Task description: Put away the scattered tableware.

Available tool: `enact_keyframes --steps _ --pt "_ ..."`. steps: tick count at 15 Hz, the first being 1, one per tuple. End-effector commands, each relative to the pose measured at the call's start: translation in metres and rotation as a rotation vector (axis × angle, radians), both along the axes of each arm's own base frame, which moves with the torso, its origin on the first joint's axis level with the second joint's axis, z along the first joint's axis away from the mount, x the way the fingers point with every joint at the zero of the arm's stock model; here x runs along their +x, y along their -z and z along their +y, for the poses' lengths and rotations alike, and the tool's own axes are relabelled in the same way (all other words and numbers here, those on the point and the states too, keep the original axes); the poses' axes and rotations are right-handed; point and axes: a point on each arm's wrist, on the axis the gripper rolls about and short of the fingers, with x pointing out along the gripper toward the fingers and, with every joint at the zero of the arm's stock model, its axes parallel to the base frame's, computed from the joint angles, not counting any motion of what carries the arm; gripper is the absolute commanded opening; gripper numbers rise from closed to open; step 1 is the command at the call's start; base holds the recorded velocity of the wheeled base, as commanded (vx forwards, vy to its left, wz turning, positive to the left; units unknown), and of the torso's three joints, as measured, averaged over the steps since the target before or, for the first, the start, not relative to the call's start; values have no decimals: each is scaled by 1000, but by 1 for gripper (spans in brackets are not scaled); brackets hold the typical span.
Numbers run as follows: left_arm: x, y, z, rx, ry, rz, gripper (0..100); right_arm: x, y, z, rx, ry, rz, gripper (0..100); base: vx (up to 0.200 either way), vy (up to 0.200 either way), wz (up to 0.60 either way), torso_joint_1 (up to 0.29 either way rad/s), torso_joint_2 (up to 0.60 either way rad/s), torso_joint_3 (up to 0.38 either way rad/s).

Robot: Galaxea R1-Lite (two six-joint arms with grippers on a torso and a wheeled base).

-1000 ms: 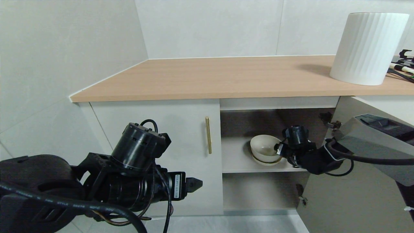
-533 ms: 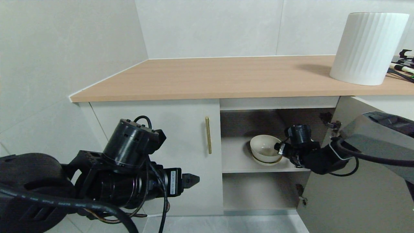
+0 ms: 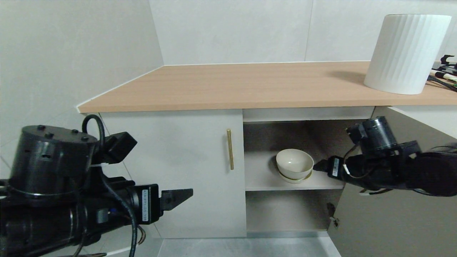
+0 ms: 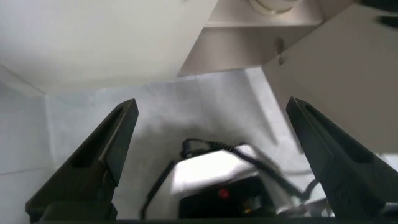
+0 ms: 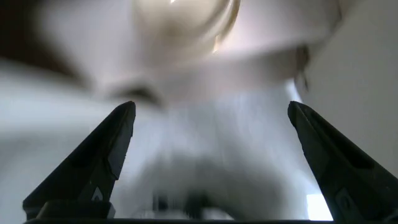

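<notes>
A cream bowl (image 3: 292, 163) stands upright on a small plate (image 3: 291, 178) on the middle shelf (image 3: 262, 178) of the open cabinet. My right gripper (image 3: 317, 166) hangs just right of the bowl's rim, apart from it, level with the shelf. In the right wrist view the bowl (image 5: 183, 25) is a blur ahead of the right gripper (image 5: 211, 109), which is open and holds nothing. My left gripper (image 3: 180, 196) is low in front of the closed left door, far from the bowl. The left wrist view has that gripper (image 4: 211, 106) open over the floor.
A tall white ribbed cylinder (image 3: 407, 53) stands on the wooden countertop (image 3: 232, 85) at the right, with small tools (image 3: 444, 71) beside it. The closed left door carries a brass handle (image 3: 230, 149). The right door (image 3: 392, 221) is swung open beside my right arm.
My right gripper has opened fully and drawn back to the right, its wrist turned. The left arm has risen and shifted slightly left. The bowl has stayed put.
</notes>
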Motion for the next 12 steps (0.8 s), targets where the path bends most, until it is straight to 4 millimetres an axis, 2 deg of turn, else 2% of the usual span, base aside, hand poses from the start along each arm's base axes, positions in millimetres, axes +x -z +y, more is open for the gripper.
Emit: enact_keyframes --steps 1,4,8,12 --pt "-16 -4 21 -10 -40 -49 100 -88 -54 -12 42 -156 -38 100 0 0 0 0 0 0" --pt "-16 -1 24 -2 -57 -41 100 -111 -60 -17 18 -199 -29 100 0 0 0 0 0 0" --pt "-7 2 19 8 -55 -23 100 -120 -55 -21 15 -208 -20 100 0 0 0 0 0 0" --pt "-4 5 17 16 -52 -9 100 -120 -53 -21 -1 -209 -16 100 -200 0 0 2 6 5"
